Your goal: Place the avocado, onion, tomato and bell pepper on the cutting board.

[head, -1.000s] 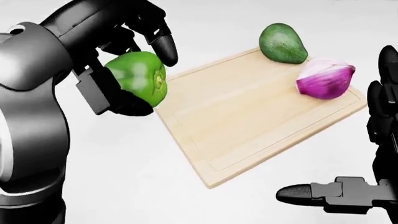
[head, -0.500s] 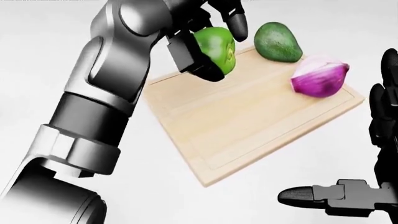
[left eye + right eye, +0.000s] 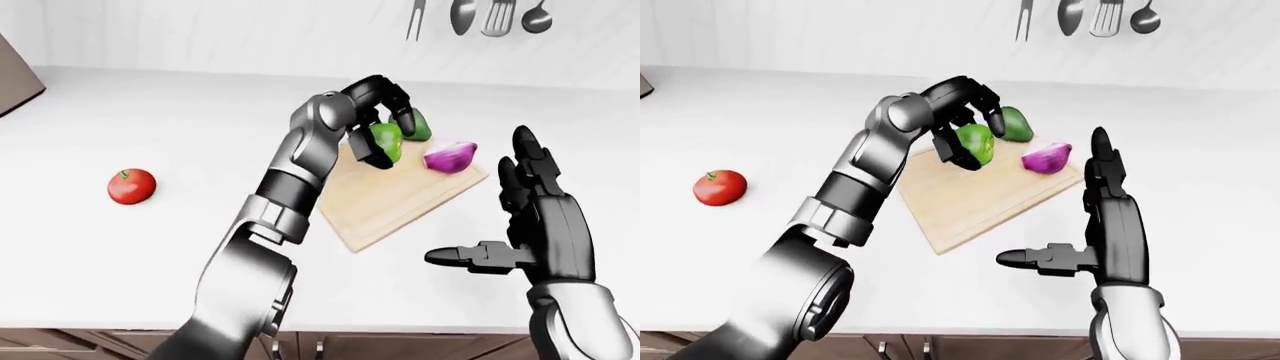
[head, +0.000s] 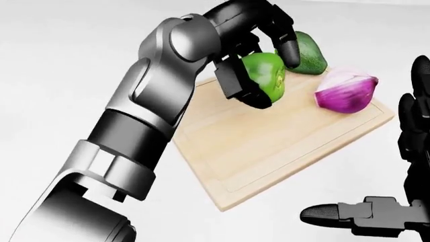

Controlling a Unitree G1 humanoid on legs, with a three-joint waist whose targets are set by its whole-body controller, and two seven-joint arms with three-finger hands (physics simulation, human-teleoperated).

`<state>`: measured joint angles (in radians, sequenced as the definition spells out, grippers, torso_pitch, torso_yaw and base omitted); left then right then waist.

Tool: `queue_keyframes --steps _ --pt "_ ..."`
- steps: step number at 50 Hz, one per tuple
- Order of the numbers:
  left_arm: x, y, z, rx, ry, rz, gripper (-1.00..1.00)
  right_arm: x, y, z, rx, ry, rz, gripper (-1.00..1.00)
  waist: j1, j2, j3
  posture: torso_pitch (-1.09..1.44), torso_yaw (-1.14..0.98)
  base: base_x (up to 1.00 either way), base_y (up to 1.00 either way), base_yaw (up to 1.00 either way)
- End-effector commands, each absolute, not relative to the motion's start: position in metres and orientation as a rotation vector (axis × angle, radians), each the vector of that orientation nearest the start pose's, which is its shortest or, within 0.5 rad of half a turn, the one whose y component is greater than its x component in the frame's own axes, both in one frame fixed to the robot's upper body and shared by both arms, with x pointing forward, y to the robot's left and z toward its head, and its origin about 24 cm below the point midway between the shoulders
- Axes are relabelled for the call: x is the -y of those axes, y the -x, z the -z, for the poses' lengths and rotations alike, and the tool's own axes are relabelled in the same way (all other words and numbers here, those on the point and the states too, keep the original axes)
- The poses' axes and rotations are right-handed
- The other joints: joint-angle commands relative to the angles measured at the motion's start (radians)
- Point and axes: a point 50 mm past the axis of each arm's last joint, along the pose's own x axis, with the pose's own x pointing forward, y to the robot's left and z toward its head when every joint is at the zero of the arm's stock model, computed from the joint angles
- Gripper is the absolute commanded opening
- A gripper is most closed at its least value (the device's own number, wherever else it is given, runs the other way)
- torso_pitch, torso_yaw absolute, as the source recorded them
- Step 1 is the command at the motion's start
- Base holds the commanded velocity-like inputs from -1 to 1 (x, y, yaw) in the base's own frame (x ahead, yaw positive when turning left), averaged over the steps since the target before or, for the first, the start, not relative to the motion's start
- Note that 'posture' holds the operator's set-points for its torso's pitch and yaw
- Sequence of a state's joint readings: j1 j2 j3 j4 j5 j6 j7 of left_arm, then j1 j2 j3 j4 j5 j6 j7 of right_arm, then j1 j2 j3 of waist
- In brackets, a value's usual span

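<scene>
On the far left of the left-eye view the tomato (image 3: 131, 186) sits alone on the white bench (image 3: 200, 120), well apart from the cutting board (image 4: 268, 151); judging from that, it is the one piece not yet dealt with at all.

Moving right, the left hand (image 4: 258, 48) reaches over the board's upper-left part with its dark fingers (image 4: 289, 50) curled round the green bell pepper (image 4: 265, 75), gripping it from above and from the side. Whether the pepper already rests on the wood or hangs just above it cannot be told from these views, so this step reads as under way, not done: the hold has yet to be let go.

Just beside the pepper, at the board's top edge, lies the avocado (image 4: 310, 53), partly hidden by the fingers; it appears to rest on the board. Next along, the halved red onion (image 4: 346, 92) lies on the board's right side, apart from both green pieces.

At the right, the right hand (image 3: 545, 225) hangs over bare bench beside the board, fingers spread and thumb stuck out sideways, holding nothing.

So two of four look placed, a third is nearly there, and the tomato remains
</scene>
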<state>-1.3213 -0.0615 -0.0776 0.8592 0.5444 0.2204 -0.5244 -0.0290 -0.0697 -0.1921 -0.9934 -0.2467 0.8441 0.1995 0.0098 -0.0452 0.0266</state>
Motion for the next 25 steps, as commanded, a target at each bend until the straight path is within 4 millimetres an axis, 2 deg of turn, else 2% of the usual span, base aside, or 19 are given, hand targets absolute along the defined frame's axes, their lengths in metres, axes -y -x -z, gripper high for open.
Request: queue_keyframes --steps 1,11,14,16,18,20,21,24,25 --pt "0.0130 -0.3869 -0.2744 0.234 -0.805 0.677 -0.43 0.1946 -0.1900 -0.1953 0.224 0.260 0.189 1.00 0.001 -0.006 -0.026 0.00 0.00 0.00 0.00 0.00" --pt "0.0164 -0.3856 -0.2680 0.226 -0.821 0.691 -0.15 0.1962 -0.1881 -0.1946 0.223 0.259 0.193 1.00 0.001 -0.008 -0.023 0.00 0.00 0.00 0.00 0.00" --pt "0.0162 -0.3858 -0.2669 0.224 -0.827 0.691 0.03 0.1964 -0.1884 -0.1951 0.224 0.257 0.194 1.00 0.001 -0.009 -0.024 0.00 0.00 0.00 0.00 0.00" --pt "0.0166 -0.3854 -0.2663 0.224 -0.830 0.695 0.06 0.1964 -0.1882 -0.1950 0.224 0.259 0.194 1.00 0.001 -0.009 -0.023 0.00 0.00 0.00 0.00 0.00" --pt "0.0161 -0.3857 -0.2666 0.225 -0.831 0.692 0.22 0.1964 -0.1884 -0.1953 0.224 0.258 0.194 1.00 0.002 -0.009 -0.023 0.00 0.00 0.00 0.00 0.00" --pt "0.0164 -0.3855 -0.2663 0.224 -0.831 0.695 0.27 0.1966 -0.1883 -0.1957 0.225 0.258 0.195 1.00 0.002 -0.009 -0.023 0.00 0.00 0.00 0.00 0.00" --pt "0.0158 -0.3859 -0.2665 0.224 -0.832 0.692 0.42 0.1968 -0.1882 -0.1958 0.225 0.258 0.197 1.00 0.002 -0.009 -0.023 0.00 0.00 0.00 0.00 0.00" --pt "0.0153 -0.3860 -0.2651 0.219 -0.838 0.696 0.48 0.1971 -0.1883 -0.1955 0.224 0.258 0.197 1.00 0.002 -0.009 -0.023 0.00 0.00 0.00 0.00 0.00" --pt "0.0150 -0.3860 -0.2653 0.218 -0.839 0.696 0.61 0.1970 -0.1882 -0.1958 0.225 0.259 0.197 1.00 0.002 -0.009 -0.023 0.00 0.00 0.00 0.00 0.00"
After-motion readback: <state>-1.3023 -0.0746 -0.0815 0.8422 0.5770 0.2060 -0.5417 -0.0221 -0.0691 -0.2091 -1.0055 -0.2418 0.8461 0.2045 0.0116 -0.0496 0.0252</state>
